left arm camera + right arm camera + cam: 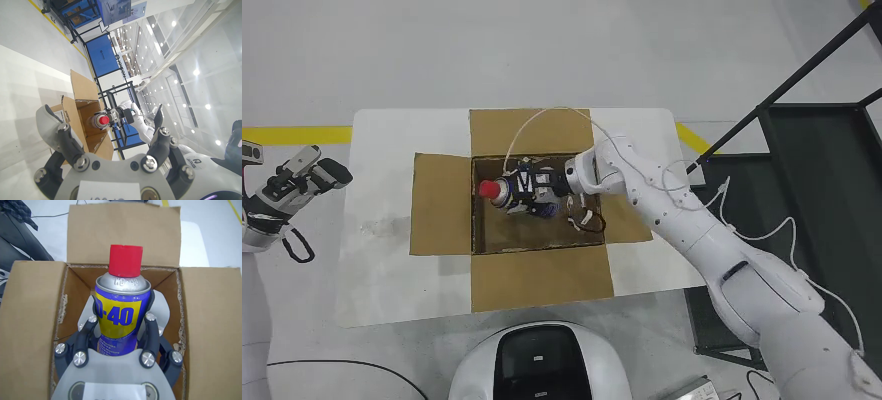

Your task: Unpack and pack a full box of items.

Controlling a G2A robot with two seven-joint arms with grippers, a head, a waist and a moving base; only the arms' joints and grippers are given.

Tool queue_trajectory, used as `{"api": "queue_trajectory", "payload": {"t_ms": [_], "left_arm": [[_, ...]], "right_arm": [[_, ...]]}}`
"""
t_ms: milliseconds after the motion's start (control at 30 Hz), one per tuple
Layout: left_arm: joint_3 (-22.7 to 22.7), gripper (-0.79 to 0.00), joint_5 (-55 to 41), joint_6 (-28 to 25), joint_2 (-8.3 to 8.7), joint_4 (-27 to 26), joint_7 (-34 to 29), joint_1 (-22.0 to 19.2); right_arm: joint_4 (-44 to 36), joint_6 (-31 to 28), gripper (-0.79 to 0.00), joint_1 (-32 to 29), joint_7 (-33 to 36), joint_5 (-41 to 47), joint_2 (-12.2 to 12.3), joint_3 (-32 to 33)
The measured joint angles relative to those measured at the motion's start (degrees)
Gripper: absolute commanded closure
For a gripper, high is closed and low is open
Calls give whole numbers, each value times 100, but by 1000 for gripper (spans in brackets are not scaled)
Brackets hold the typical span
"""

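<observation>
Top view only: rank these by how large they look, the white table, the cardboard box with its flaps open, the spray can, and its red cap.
1. white table
2. cardboard box, flaps spread flat
3. spray can, partly covered from this angle
4. red cap

No close calls; each step down is clear.

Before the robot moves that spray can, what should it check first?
1. Right gripper shut on the spray can: ok.
2. Red cap sitting on the can: ok.
3. Box flaps folded open: ok.
4. Left gripper open, empty, off to the side away from the box: ok.
5. Space under the can free: cannot tell, the can and gripper hide it.
</observation>
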Motion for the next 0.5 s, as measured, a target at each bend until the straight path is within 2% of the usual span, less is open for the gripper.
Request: {"api": "queue_trajectory", "payload": {"t_ms": [100, 233, 400, 500], "left_arm": [[0, -785, 0, 0, 0, 0, 0, 0], [0, -785, 0, 0, 0, 0, 0, 0], [0, -785, 0, 0, 0, 0, 0, 0], [0, -785, 0, 0, 0, 0, 0, 0]], "right_arm": [[-1000, 0, 0, -650, 61, 177, 393, 703], [-1951, 0, 0, -1414, 119, 274, 766, 1467], [-2391, 0, 0, -1952, -150, 413, 994, 2136], [-2432, 0, 0, -1987, -240, 450, 1020, 2200]]}}
